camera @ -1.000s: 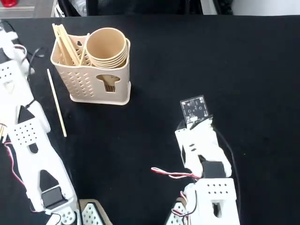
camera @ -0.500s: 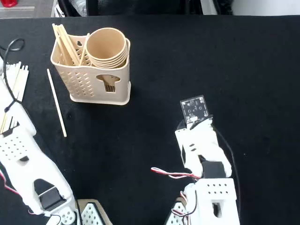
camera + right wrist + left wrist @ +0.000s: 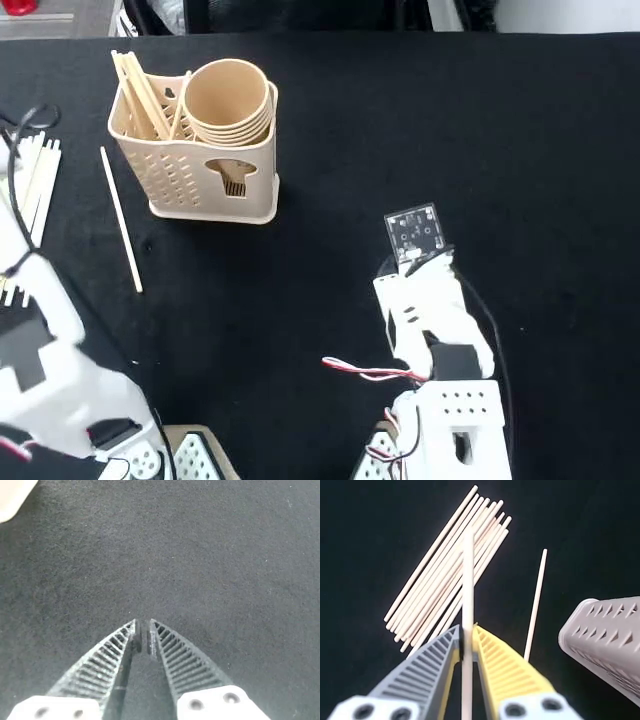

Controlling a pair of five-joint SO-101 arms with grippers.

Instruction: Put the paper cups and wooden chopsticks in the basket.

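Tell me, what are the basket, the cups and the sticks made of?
The basket looks like beige moulded plastic: smooth, matte walls with punched holes. The cups seem to be paper, tan with thin rolled rims. The chopsticks look like pale, unvarnished wood, probably; grain is too fine to see.

The desk (image 3: 225, 555) wears a black cloth, matt and faintly fuzzy like felt, flecked with fine lint. The beige perforated plastic basket (image 3: 195, 185) looks smooth, with a soft sheen. The stacked tan paper cups (image 3: 228, 100) are matt. The bundle of pale wooden chopsticks (image 3: 445, 570) is bare, unvarnished wood, dry and dull. So is the single wooden chopstick (image 3: 468, 580) pinched in the left claw (image 3: 466, 630), whose ribbed plastic fingers, one grey and one yellow, look matt. The right claw (image 3: 143, 625) is ribbed, translucent grey plastic. The white arm shells (image 3: 440, 320) are matt plastic.
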